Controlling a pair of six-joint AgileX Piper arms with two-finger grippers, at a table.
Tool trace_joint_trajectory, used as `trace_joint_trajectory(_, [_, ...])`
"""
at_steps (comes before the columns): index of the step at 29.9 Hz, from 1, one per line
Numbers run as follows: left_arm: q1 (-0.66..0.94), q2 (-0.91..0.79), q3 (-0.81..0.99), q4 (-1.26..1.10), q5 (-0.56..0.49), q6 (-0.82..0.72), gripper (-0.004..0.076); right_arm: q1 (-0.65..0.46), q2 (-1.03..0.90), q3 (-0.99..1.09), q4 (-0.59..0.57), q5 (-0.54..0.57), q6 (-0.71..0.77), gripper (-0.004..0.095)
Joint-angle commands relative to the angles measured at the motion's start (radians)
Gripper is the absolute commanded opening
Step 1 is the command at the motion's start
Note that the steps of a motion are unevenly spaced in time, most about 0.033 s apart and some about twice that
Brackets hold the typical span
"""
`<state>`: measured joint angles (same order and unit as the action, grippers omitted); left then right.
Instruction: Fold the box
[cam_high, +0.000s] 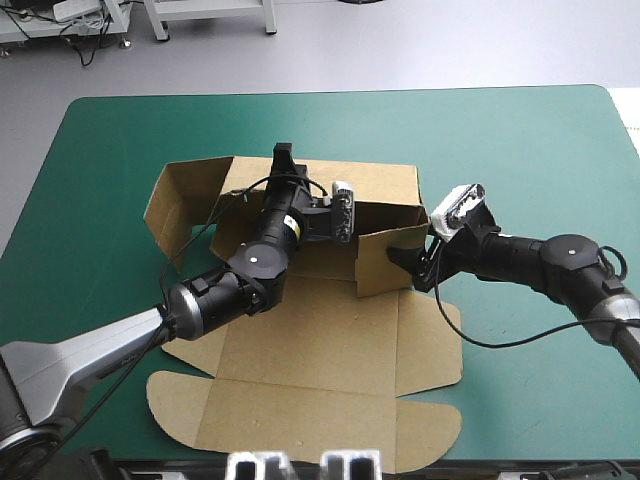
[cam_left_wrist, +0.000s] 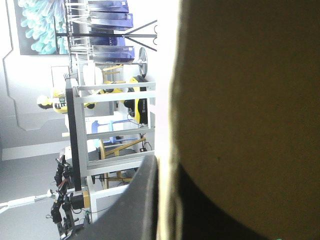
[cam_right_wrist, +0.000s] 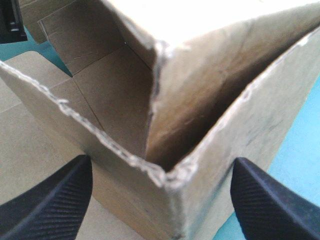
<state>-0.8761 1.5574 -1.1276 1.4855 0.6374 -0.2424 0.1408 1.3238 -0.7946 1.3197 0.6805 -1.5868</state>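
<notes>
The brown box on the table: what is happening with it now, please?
The robot is folding the box. The left pincer is shut on the upright far wall. The right pincer is open, with the box's raised right corner between its fingers. The lid panel lies flat on the teal-green cover, toward the near edge.

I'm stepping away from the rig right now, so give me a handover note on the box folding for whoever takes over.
Left gripper: shut on the box, pinching the top edge of the far wall.
Right gripper: open, with the raised right corner between its fingers, not gripped.
Box: mid-table on the teal-green cover.
Done: far wall and right corner stand up.
Left to do: the left wall is up but splays outward, so it likely needs bringing in and tucking. The lid panels lie flat toward the near edge.
</notes>
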Motion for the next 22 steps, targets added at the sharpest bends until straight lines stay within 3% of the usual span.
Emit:
trace_joint_trajectory(1, [-0.009,-0.040,-0.042,0.005,0.033,0.034,0.0014,0.040,-0.022,-0.022,0.061,-0.044,-0.010,0.0705])
trace_joint_trajectory(14, [-0.009,-0.040,-0.042,-0.145,0.131,0.090,0.0013,0.280,-0.022,-0.022,0.050,-0.519,0.086,0.0609])
trace_joint_trajectory(22, [-0.009,-0.040,-0.042,-0.177,0.131,0.090,0.0013,0.296,-0.022,-0.022,0.051,-0.589,0.129,0.0545])
